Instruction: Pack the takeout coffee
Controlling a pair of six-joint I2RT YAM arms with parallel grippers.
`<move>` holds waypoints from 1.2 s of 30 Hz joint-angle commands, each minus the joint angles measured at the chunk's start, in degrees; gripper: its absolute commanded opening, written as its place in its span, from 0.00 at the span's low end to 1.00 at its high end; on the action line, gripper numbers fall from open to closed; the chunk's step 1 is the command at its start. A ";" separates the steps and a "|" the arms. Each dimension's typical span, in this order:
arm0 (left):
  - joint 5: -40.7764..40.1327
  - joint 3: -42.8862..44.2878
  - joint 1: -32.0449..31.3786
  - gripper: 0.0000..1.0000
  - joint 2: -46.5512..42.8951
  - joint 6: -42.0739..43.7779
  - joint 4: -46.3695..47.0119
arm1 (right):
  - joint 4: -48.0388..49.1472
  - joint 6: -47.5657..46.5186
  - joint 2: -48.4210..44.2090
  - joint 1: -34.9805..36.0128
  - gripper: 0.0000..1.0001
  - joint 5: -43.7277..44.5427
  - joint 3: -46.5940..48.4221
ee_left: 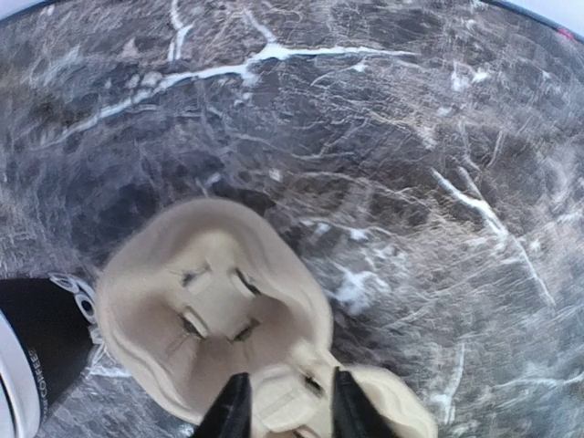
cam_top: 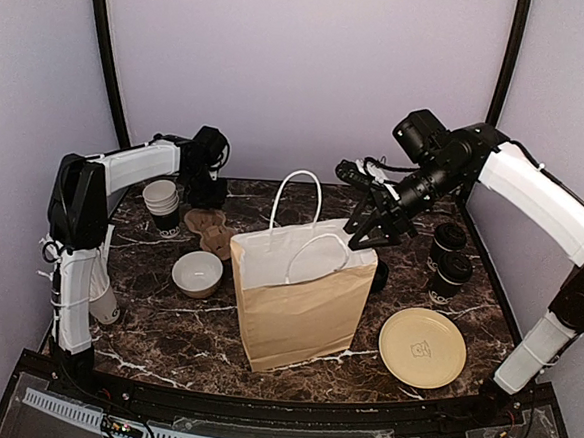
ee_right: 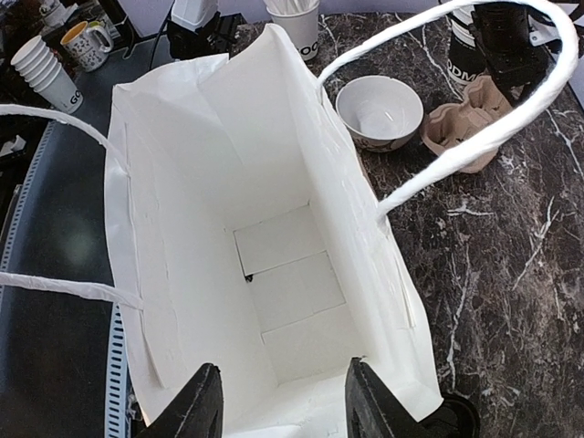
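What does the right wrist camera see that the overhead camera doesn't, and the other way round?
Only the right wrist view looks straight down into the paper bag, showing its white inside with nothing in it. Only the top view shows the two lidded coffee cups standing right of the bag, and the yellow plate. Both show the bag, the white bowl and the brown cup carrier.
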 commanded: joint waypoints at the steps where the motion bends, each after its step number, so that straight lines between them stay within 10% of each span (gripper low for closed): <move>1: -2.68 3.86 1.40 0.16 3.25 1.54 -0.59 | 2.26 0.36 -3.27 -0.51 0.46 0.11 -1.79; 28: 6.37 18.75 -3.22 0.19 16.78 10.11 2.51 | 2.19 0.72 -2.20 -1.37 0.45 1.27 -1.45; 36: -0.30 14.18 -5.04 0.42 7.16 11.24 -4.22 | 2.19 0.46 -1.38 -1.50 0.45 0.76 -1.47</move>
